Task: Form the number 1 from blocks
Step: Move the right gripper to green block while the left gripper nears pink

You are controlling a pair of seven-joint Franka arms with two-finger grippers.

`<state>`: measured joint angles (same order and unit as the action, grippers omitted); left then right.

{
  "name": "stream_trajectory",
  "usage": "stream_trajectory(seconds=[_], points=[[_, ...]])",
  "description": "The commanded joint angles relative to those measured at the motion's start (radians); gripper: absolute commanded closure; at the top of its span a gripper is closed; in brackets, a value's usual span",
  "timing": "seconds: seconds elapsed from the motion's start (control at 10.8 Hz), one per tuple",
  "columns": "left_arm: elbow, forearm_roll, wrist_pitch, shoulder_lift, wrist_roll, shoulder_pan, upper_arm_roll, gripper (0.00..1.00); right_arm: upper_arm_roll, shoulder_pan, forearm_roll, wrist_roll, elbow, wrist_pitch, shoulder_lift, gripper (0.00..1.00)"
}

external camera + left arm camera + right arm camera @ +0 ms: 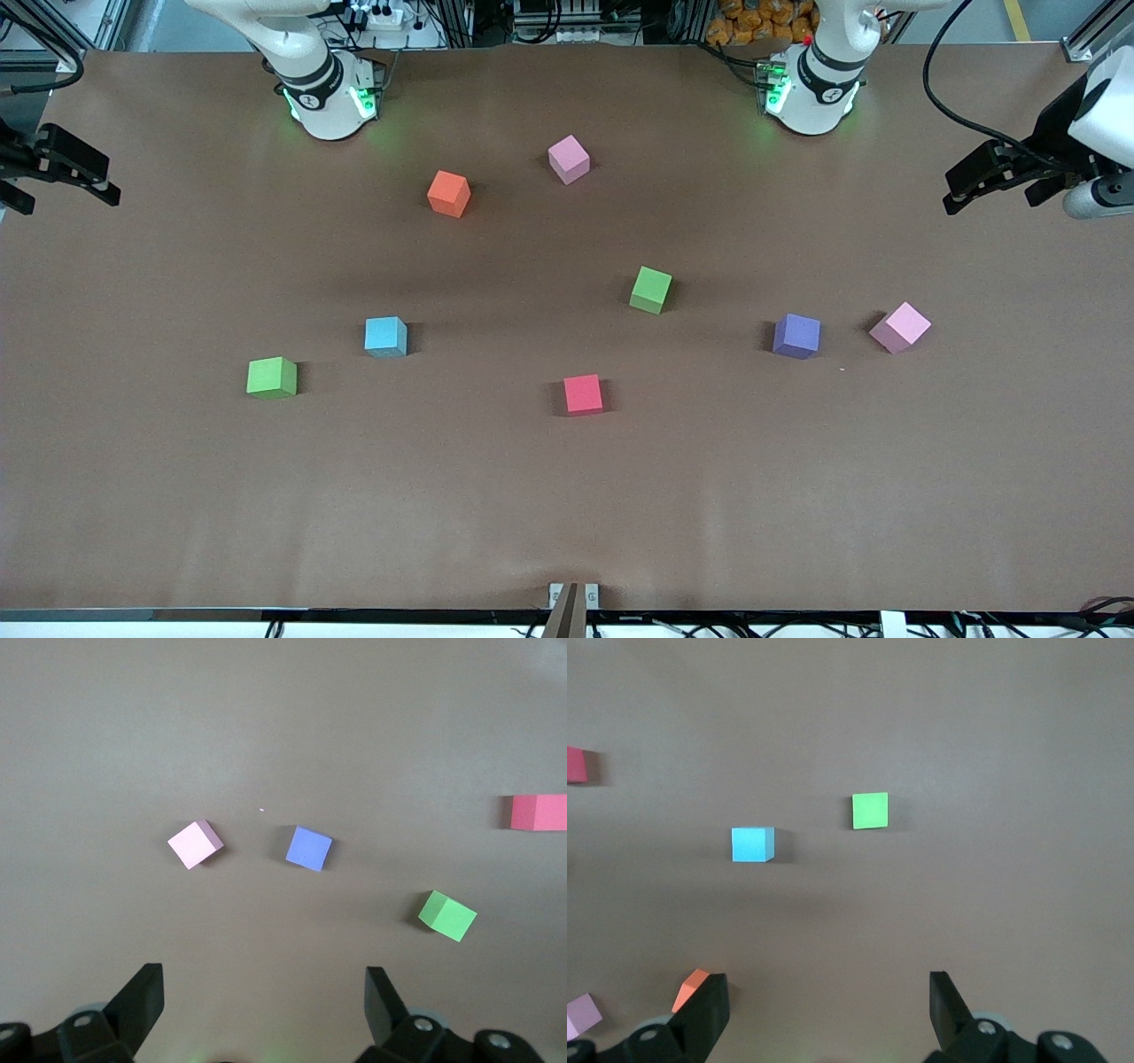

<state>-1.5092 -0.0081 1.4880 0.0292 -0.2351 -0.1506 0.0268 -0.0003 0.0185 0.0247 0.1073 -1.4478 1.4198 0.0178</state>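
On table (177, 496), blocks (583, 394) scattered apart, no line; both grippers open.

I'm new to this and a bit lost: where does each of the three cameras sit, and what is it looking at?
Front view: high across the table, facing both arm bases; all eight blocks show.
Left wrist view: on the left arm, looking down past the open left gripper at the purple block.
Right wrist view: likewise, past the open right gripper at the light blue block.
Shared: the red block.
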Motion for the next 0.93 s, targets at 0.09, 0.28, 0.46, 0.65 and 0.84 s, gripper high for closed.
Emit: stream_trajectory(seconds=[0.09,0.28,0.46,0.65,0.84], points=[[0.003,0.028,-0.017,0.005,0.007,0.000,-0.008,0.00,0.008,0.005,-0.008,-0.017,0.015,-0.033,-0.002,0.00],[-0.006,0.036,-0.017,-0.011,-0.001,0.003,-0.070,0.00,0.008,0.005,-0.008,-0.017,0.014,-0.032,-0.006,0.00],[-0.049,0.017,-0.011,-0.046,-0.015,-0.024,-0.122,0.00,0.008,0.005,-0.008,-0.017,0.012,-0.035,-0.009,0.00],[-0.139,-0.062,0.101,-0.051,-0.212,-0.063,-0.201,0.00,0.008,0.005,-0.008,-0.015,0.006,-0.032,-0.013,0.00],[-0.228,-0.107,0.214,-0.069,-0.397,-0.121,-0.284,0.00,0.008,0.006,-0.006,-0.011,0.003,-0.030,-0.035,0.00]])
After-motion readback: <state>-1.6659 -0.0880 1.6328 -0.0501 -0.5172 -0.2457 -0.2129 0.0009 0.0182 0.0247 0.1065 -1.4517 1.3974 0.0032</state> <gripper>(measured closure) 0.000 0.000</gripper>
